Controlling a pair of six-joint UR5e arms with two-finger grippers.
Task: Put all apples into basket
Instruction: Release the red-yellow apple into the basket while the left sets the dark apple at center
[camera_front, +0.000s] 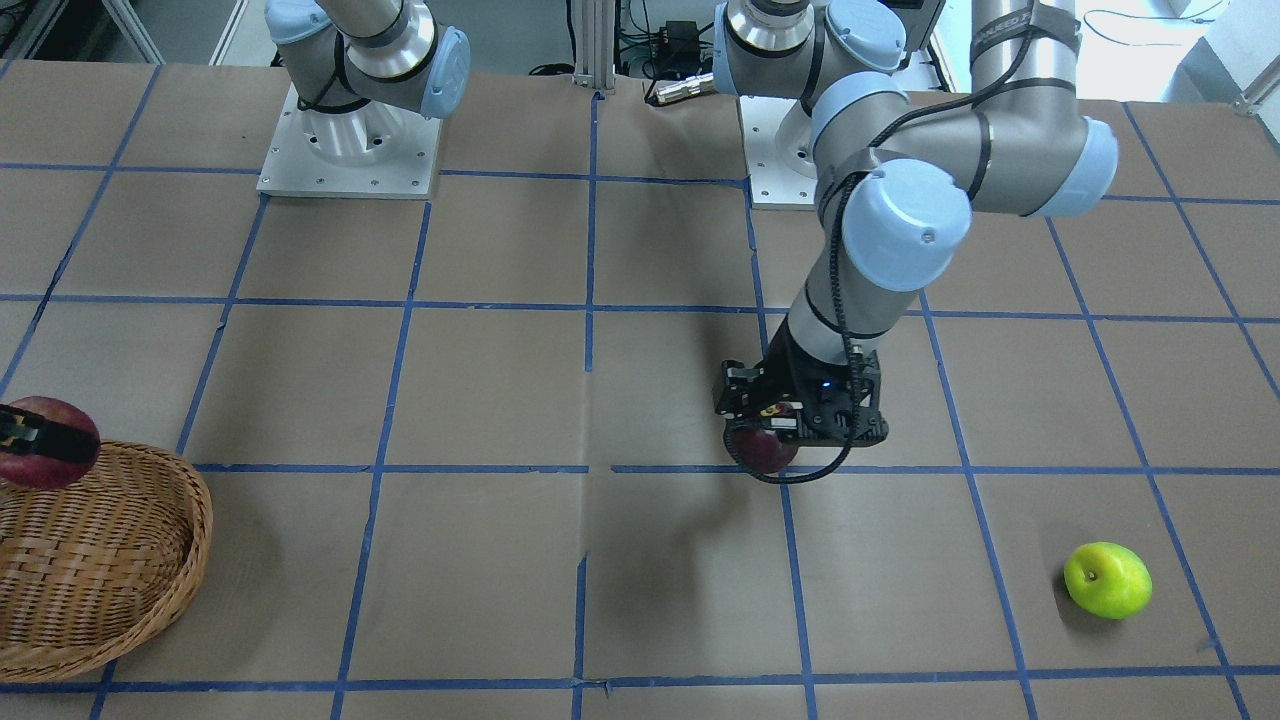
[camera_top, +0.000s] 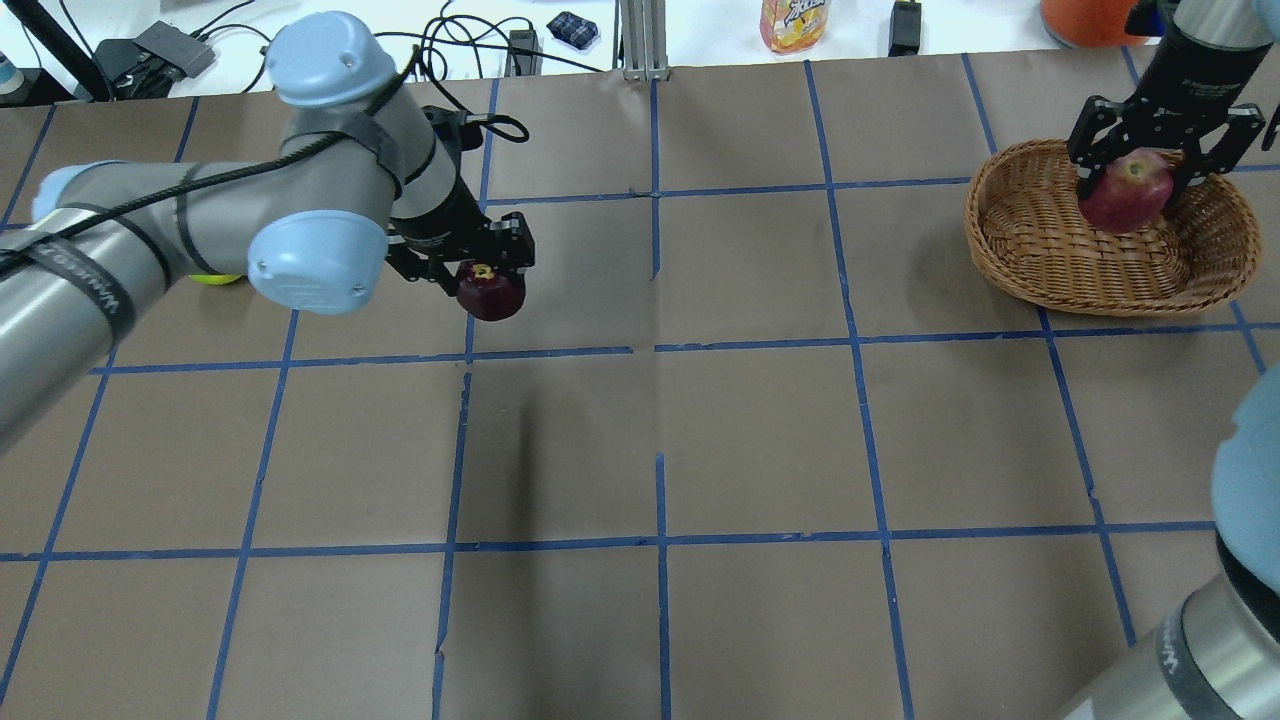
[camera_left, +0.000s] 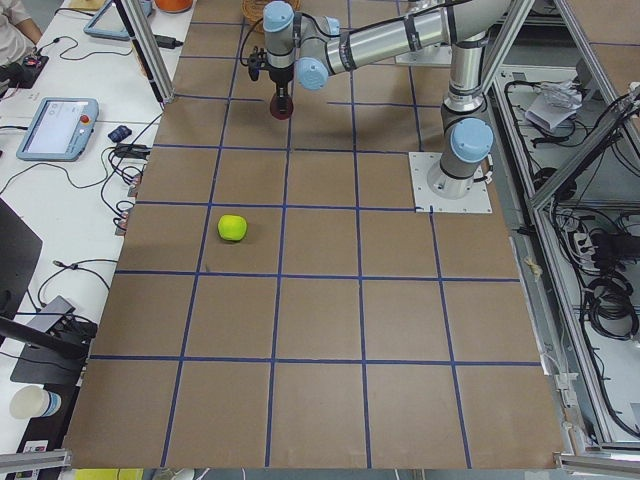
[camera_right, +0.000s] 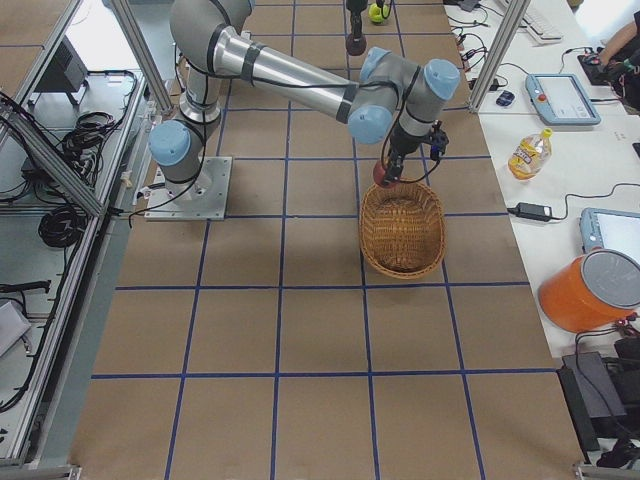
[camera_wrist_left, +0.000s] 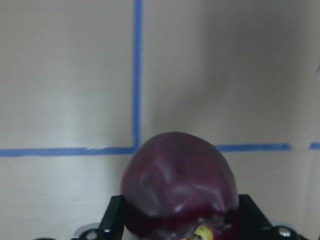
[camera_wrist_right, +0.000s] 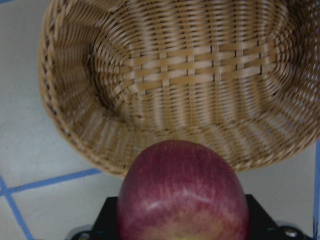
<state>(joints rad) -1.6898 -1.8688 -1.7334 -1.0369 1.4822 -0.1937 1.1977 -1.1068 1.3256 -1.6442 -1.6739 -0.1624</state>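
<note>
My left gripper (camera_top: 492, 282) is shut on the dark maroon apple (camera_top: 491, 293) and holds it above the table left of the middle; the apple also shows in the left wrist view (camera_wrist_left: 177, 185) and the front view (camera_front: 765, 449). My right gripper (camera_top: 1130, 185) is shut on the red apple (camera_top: 1127, 193), held over the rim of the wicker basket (camera_top: 1040, 275) at the far right. The right wrist view shows this apple (camera_wrist_right: 182, 200) above the basket's near rim (camera_wrist_right: 70, 125). The yellow-green apple (camera_front: 1107, 580) lies on the table, far from the basket (camera_front: 150, 560).
The table is brown paper with a blue tape grid. The two arm bases (camera_front: 350, 150) stand at the robot's edge. A drink bottle (camera_top: 795, 22) and an orange container (camera_top: 1085, 15) stand beyond the far edge. In the overhead view my left arm hides most of the green apple (camera_top: 215, 280).
</note>
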